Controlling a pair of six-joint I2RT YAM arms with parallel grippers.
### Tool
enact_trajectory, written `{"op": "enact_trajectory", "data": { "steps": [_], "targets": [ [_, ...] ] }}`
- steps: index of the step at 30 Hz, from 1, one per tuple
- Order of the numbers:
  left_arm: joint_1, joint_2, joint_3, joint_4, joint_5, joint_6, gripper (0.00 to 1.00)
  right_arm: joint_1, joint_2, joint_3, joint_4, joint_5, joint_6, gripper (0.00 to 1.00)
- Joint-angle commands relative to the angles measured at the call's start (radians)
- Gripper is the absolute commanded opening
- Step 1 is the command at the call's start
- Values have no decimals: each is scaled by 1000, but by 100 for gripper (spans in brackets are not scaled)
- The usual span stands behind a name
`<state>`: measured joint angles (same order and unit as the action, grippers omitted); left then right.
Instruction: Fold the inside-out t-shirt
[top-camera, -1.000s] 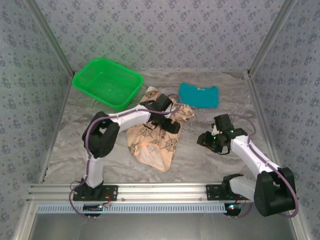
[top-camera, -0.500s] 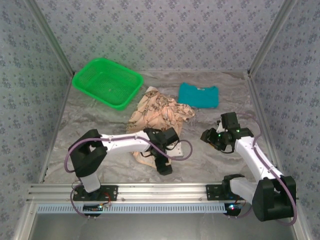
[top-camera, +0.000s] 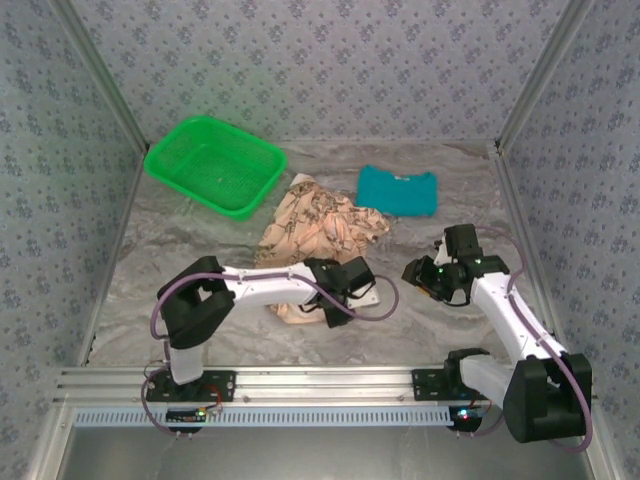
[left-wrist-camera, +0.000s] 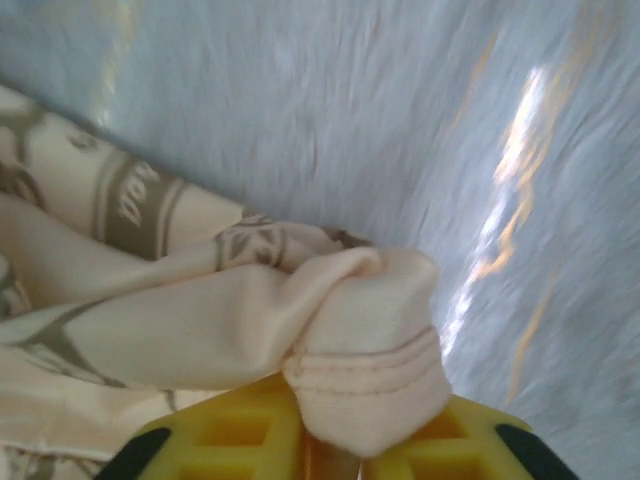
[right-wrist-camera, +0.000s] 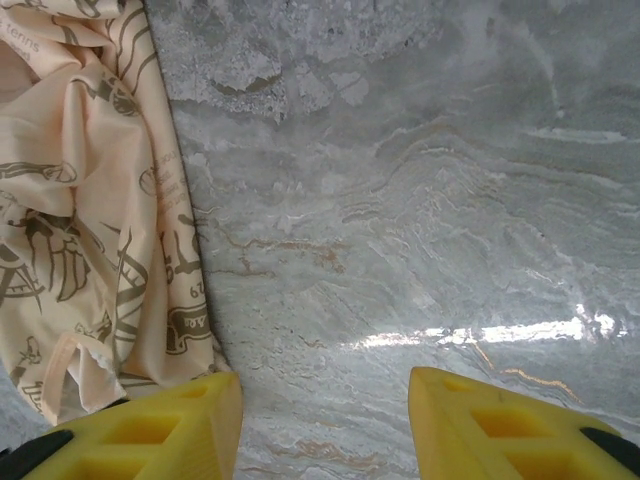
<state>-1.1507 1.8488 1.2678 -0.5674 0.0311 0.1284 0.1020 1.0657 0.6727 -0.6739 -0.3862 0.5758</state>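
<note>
The inside-out t-shirt (top-camera: 315, 228), peach-beige with dark brown prints, lies crumpled mid-table. Its near end is bunched under my left gripper (top-camera: 335, 303). In the left wrist view a stitched hem of the t-shirt (left-wrist-camera: 365, 375) is pinched between the yellow fingers (left-wrist-camera: 230, 440), so the left gripper (left-wrist-camera: 335, 455) is shut on it just above the marble table (left-wrist-camera: 400, 110). My right gripper (top-camera: 420, 275) hovers to the right of the shirt. In the right wrist view it (right-wrist-camera: 325, 420) stands open over bare table, with the t-shirt's edge (right-wrist-camera: 90, 210) beside its left finger (right-wrist-camera: 160, 430).
A green plastic basket (top-camera: 215, 165) stands at the back left. A folded teal garment (top-camera: 398, 190) lies at the back, right of the shirt. Patterned walls close in three sides, and a metal rail (top-camera: 320, 380) runs along the near edge.
My left gripper moved from the middle of the shirt's right side to its near end and shut on the hem, bunching that end. The right gripper shifted slightly right and back, still open.
</note>
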Motion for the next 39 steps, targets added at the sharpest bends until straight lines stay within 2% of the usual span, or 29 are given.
{"op": "enact_trajectory", "data": {
  "steps": [1, 3, 7, 11, 13, 16, 18, 23, 26, 27, 28, 29, 30, 31, 32, 36, 39],
  "targets": [
    [27, 6, 131, 60, 135, -124, 11, -11, -9, 23, -26, -3, -35, 49],
    [69, 29, 201, 72, 188, -236, 1, -8, -16, -5, 4, -40, -39, 49],
    [183, 64, 283, 167, 347, -476, 0, 43, -63, -88, 108, -98, -38, 51],
    [260, 74, 318, 238, 346, -624, 0, 151, -150, -162, 234, -102, -82, 53],
    [282, 87, 351, 232, 339, -665, 0, 247, -183, -188, 299, -91, -127, 53],
    [298, 91, 372, 243, 347, -701, 0, 399, -216, -195, 368, -8, -171, 53],
    [301, 83, 367, 255, 334, -713, 0, 469, -205, -187, 416, 44, -163, 60],
    [313, 64, 345, 273, 289, -757, 0, 555, -84, -154, 524, 51, -111, 65],
    [324, 48, 321, 288, 264, -785, 0, 620, 8, -138, 537, 177, -54, 63],
    [329, 39, 313, 295, 250, -795, 0, 636, 38, -135, 546, 203, -42, 60],
    [335, 31, 307, 300, 243, -803, 0, 650, 60, -130, 545, 231, -34, 50],
    [344, 22, 302, 303, 235, -811, 0, 659, 78, -117, 542, 249, -38, 27],
    [354, 6, 300, 302, 223, -820, 0, 664, 79, -100, 529, 255, -62, 11],
    [367, -11, 296, 303, 216, -823, 0, 666, 65, -77, 491, 272, -97, 4],
    [384, -37, 296, 297, 200, -824, 0, 662, 33, -43, 433, 308, -148, 0],
    [468, -165, 358, 198, 73, -865, 0, 571, -88, 138, 242, 339, -387, 0],
    [517, -237, 453, 129, 17, -862, 0, 465, -52, 341, 137, 348, -513, 0]
  ]
}}
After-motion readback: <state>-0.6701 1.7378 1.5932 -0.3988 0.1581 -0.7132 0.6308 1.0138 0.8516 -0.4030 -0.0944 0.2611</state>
